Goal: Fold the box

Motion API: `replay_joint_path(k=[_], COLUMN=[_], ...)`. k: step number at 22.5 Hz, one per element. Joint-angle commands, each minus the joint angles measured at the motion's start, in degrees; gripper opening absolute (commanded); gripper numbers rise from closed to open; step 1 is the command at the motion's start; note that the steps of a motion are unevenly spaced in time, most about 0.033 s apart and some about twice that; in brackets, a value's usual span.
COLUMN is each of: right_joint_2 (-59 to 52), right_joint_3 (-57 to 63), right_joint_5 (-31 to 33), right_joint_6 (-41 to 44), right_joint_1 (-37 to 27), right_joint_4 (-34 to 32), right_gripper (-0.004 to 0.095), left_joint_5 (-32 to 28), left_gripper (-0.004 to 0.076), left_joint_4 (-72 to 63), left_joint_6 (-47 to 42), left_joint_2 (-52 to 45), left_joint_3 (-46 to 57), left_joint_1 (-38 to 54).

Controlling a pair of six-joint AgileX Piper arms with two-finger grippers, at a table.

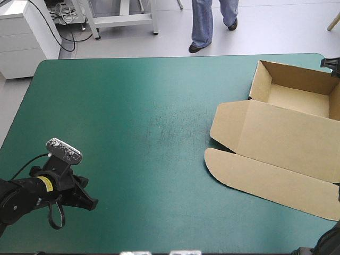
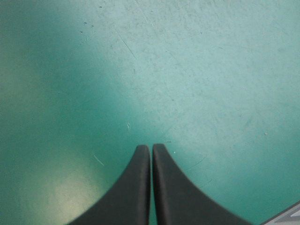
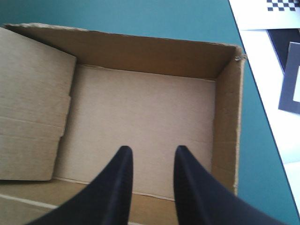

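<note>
The brown box (image 1: 289,135) lies at the table's right side as an open tray with raised walls (image 1: 295,77). Its lid is spread flat toward the near edge and ends in a rounded flap (image 1: 260,178). In the right wrist view my right gripper (image 3: 152,151) hovers open over the tray's floor (image 3: 140,108), with nothing between its fingers. One side wall (image 3: 227,126) stands just beside it, and a folded-in flap (image 3: 33,108) lies on the other side. My left gripper (image 2: 151,147) is shut and empty over bare teal-green cover, far from the box, at the near left (image 1: 85,202).
The tray's outer wall stands close to the table's right edge (image 3: 255,108). A wide stretch of teal-green cover (image 1: 138,122) separates the left gripper from the box.
</note>
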Motion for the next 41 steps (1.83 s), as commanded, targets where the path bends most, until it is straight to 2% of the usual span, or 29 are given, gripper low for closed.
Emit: replay_joint_path(k=[1,7,13,18,27,30,34,37,41], right_joint_2=[-5.5,-10.1,-19.6,-25.8,-41.3,-52.2,-65.6,-76.0,-82.8], right_joint_3=[-1.8,0.7,13.9,23.2,42.4,54.0,66.3,74.7,80.0], right_joint_5=[-1.9,-1.9,-1.9,-2.0,-5.6,-8.3,-8.4,-11.0,-12.6], right_joint_6=[-1.1,-0.4,-1.8,-3.4,-5.1,-5.5,-7.5,-8.0,-8.0], right_joint_1=[2.0,10.5,21.5,25.2,27.3,27.3,27.3,27.3,27.3], right_joint_4=[2.8,2.8,1.6,1.6,1.8,1.8,1.8,1.6,1.6], right_gripper=[-0.0019,-0.0016,-0.0016,-0.0016,-0.0016,-0.0016,-0.0016,-0.0016,-0.0016], left_joint_5=[-2.5,-2.3,-5.0,-5.1,-6.2,-6.2,-6.2,-6.2,-6.0], left_gripper=[-0.0008,-0.0008,-0.0008,-0.0008,-0.0008,-0.0008,-0.0008,-0.0008,-0.0008], left_joint_4=[-0.1,-0.3,-0.1,-0.1,-0.1,-0.6,-0.8,-1.9,-4.3], left_joint_6=[-0.5,-0.5,-0.5,-0.5,-0.7,-0.7,-0.7,-0.7,-0.6], left_joint_2=[-0.3,-0.3,-0.3,-0.7,-8.4,-14.9,-21.0,-23.6,-23.9], left_joint_3=[-1.4,-1.4,-1.4,-1.4,3.7,7.1,9.7,11.7,13.5], left_joint_1=[0.0,0.0,0.0,0.0,0.0,0.0,0.0,0.0,0.0])
